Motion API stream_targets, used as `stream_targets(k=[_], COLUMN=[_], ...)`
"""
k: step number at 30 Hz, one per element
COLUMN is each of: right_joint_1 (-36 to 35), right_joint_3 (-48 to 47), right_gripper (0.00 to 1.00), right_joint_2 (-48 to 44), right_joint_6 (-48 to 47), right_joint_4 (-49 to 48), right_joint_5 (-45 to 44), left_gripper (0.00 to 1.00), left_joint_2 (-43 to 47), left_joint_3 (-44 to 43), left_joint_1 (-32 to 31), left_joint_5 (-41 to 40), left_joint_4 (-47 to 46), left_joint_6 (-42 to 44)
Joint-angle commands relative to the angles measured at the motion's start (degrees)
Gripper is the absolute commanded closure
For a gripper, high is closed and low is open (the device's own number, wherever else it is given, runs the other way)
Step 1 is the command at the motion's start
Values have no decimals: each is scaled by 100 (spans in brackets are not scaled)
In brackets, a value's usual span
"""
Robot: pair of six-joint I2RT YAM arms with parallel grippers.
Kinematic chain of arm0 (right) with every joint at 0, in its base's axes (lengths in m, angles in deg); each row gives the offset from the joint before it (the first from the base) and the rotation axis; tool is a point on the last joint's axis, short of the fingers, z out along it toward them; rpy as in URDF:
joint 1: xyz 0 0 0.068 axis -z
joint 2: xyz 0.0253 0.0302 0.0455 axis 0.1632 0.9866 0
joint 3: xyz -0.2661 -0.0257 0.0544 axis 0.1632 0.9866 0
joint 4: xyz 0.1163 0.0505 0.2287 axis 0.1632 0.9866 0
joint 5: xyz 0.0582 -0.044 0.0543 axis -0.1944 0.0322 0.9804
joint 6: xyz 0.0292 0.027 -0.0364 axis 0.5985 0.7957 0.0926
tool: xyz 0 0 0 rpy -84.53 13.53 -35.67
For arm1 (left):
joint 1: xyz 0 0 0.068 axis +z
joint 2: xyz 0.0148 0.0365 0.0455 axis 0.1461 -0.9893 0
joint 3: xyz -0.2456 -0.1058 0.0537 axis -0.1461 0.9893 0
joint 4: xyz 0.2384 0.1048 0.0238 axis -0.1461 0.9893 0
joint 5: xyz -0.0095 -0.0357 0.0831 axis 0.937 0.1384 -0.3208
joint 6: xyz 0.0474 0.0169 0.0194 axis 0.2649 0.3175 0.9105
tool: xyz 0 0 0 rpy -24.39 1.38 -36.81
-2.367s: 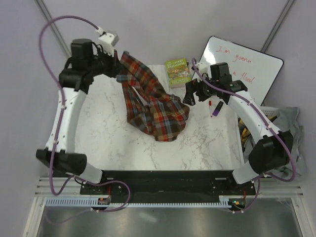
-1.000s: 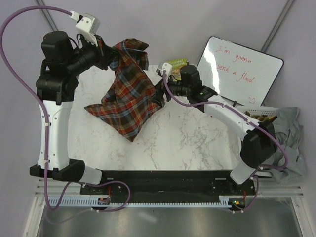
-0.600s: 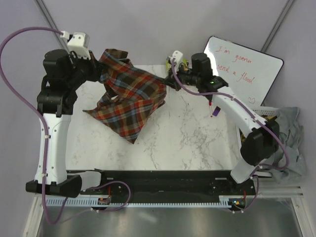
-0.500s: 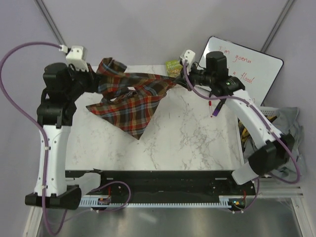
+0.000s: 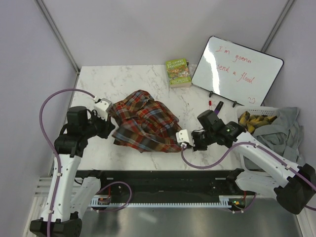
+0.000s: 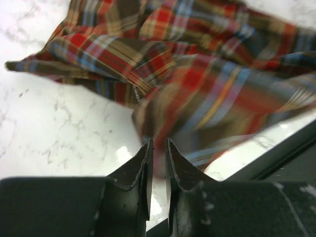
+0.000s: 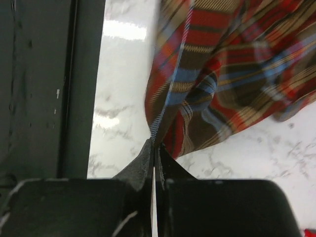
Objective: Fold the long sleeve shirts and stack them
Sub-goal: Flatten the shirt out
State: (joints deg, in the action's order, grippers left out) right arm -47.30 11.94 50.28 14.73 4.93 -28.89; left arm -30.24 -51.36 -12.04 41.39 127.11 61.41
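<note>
Plaid shirt (image 5: 143, 127) lies crumpled in a loose heap on the marble table (image 5: 123, 84), in the near half and slightly left of centre, with its near edge close to the dark front rail. The cloth is bunched and overlapped; collar and sleeves cannot be told apart. The left gripper (image 5: 109, 129) is held well above the table at the heap's left edge. In the left wrist view its fingers (image 6: 136, 173) stand slightly apart with a narrow gap between them, and blurred cloth lies just ahead of the tips; whether any fabric is caught there cannot be told. The right gripper (image 5: 189, 141) is raised above the table at the heap's near right corner. In the right wrist view its jaws are pressed together, clamped on a thin fold of the shirt's edge, which rises from the tips. At the far edge of the table a green book (image 5: 178, 72) lies flat, just beside a whiteboard (image 5: 237, 69) with red handwriting that leans at the far right corner. A grey cloth (image 5: 290, 126) hangs off the right side, next to a white basket (image 5: 256, 109)
</note>
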Motion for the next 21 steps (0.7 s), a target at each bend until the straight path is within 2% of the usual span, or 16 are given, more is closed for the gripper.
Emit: stream_targets(k=[1,3,4,5,6,8,10,16,19,21], right_joint_1=[-172,-339,-409,-593,-690,-884,-911,-920,-902,-902], right_joint_3=[340,490,534,613,631,588,473,-563,-915,-1082], right_gripper=[100,100,100,100,98,72,38,31,27,28], right_joint_2=[-83,-100,-117,-135,-153,-127,-21,462,752,1094], right_joint_6=[-859,-842,-850,-850,-842,-833,-789,-271,352,985], right_joint_4=[745,745,772,815,894,1017,1228,1291,887,520], right_joint_5=[-882,-1040,-1075,-1102,-1198,-1216,-1181,-945,-725,-417], left_gripper=[72,67,59,41,36,27,27,26,26,26], left_joint_2=[-231,-267,-232,-93,-22,-64,-327,-1531,-2059,-2209], left_joint_3=[115,141,220,281,325,405,405,344,264,413], left_joint_1=[127,135,127,127,127,127,127,-66,-347,-627], left_joint_5=[-818,-775,-548,-389,-240,25,200,360,421,342], left_joint_4=[-468,-407,-346,-302,-232,-143,-108,-327,-363,-424], left_joint_6=[470,671,794,1056,1154,1165,1164,1314,1305,1314])
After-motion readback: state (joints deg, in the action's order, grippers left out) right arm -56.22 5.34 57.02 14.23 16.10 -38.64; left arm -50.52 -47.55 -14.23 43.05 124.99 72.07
